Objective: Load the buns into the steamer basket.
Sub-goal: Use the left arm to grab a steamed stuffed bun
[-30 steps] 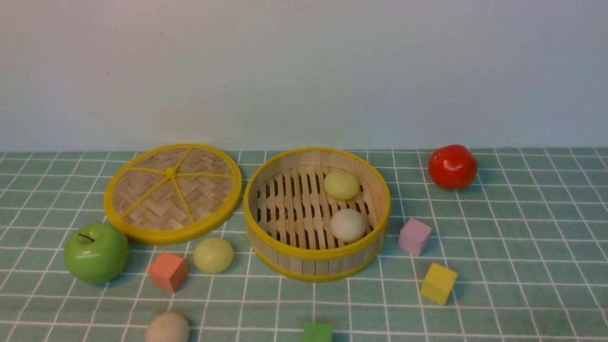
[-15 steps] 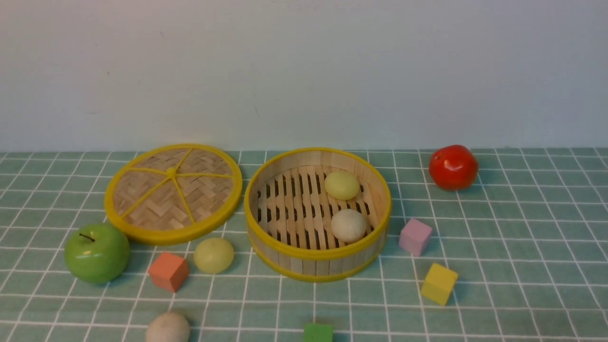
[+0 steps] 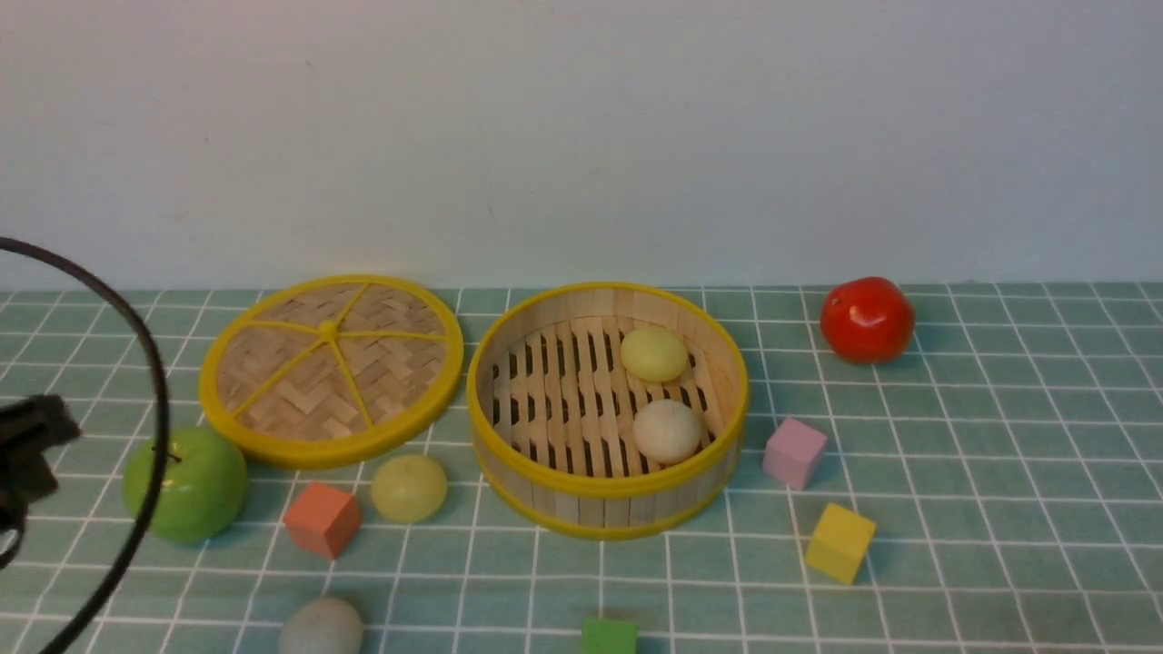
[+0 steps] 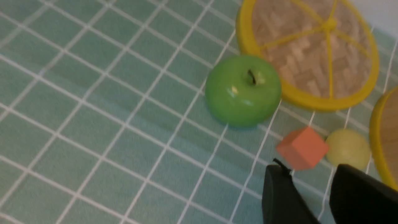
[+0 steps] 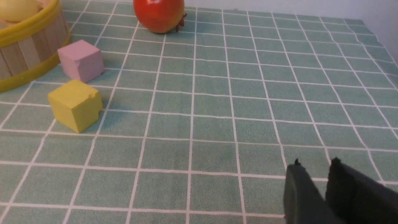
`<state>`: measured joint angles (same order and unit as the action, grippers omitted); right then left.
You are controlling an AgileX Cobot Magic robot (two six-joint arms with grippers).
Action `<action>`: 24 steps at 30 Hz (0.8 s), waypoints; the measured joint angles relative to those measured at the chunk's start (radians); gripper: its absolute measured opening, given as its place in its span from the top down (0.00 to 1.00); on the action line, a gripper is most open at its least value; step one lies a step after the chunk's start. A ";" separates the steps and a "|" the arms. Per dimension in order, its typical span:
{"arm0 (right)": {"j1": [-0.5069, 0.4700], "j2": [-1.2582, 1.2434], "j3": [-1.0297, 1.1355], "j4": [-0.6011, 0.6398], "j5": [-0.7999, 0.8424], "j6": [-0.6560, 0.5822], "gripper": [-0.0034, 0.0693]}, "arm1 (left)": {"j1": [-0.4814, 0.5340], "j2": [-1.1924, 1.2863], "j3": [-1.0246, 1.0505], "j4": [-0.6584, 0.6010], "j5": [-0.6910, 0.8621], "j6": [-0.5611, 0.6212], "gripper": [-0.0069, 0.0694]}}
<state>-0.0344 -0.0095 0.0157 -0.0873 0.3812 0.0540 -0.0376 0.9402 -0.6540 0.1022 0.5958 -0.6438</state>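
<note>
The steamer basket (image 3: 607, 486) stands mid-table and holds two buns, one yellow-green (image 3: 653, 354) and one off-white (image 3: 666, 431). A third, yellow-green bun (image 3: 408, 488) lies on the cloth left of the basket; it also shows in the left wrist view (image 4: 347, 148). A beige bun (image 3: 320, 627) lies at the near edge. My left gripper (image 4: 309, 170) is open and empty, hovering near the orange cube (image 4: 301, 147) and that bun; it shows at the front view's left edge (image 3: 27, 454). My right gripper (image 5: 315, 165) is empty, its fingers nearly together, low over bare cloth right of the basket (image 5: 28, 34).
The woven lid (image 3: 331, 368) lies left of the basket, with a green apple (image 3: 185, 484) and the orange cube (image 3: 321, 519) in front of it. A red pomegranate (image 3: 867, 319), pink cube (image 3: 793, 451), yellow cube (image 3: 839, 541) and green cube (image 3: 608, 636) lie around.
My left arm and its black cable have come into the front view at the left edge, beside the green apple. No object has moved.
</note>
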 joint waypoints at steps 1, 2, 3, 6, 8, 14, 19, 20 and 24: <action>0.000 0.000 0.000 0.000 0.000 0.000 0.75 | 0.000 0.043 -0.012 -0.045 0.022 0.048 0.60; 0.000 0.000 0.000 0.000 0.000 0.000 0.75 | 0.000 0.060 -0.017 -0.063 0.033 0.073 0.60; 0.000 0.000 0.000 0.000 0.000 0.000 0.74 | 0.000 0.125 -0.042 -0.136 0.093 0.191 0.60; 0.000 0.000 0.000 0.000 0.000 0.000 0.74 | 0.000 0.199 -0.083 -0.224 0.151 0.296 0.60; 0.000 0.000 0.000 0.000 0.000 0.000 0.74 | -0.007 0.257 -0.126 -0.284 0.198 0.364 0.60; 0.000 0.000 0.000 0.000 0.000 0.000 0.72 | -0.187 0.323 -0.152 -0.181 0.246 0.286 0.60; 0.000 0.000 0.000 0.000 0.000 0.000 0.71 | -0.344 0.358 -0.153 -0.004 0.292 0.080 0.60; 0.000 0.000 0.000 0.000 0.000 0.000 0.71 | -0.368 0.361 -0.153 0.015 0.291 0.060 0.60; 0.000 0.000 0.000 0.000 0.000 0.000 0.70 | -0.425 0.377 -0.153 0.030 0.266 0.039 0.60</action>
<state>-0.0344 -0.0095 0.0157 -0.0873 0.3812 0.0540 -0.4625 1.3174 -0.8070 0.1319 0.8614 -0.6049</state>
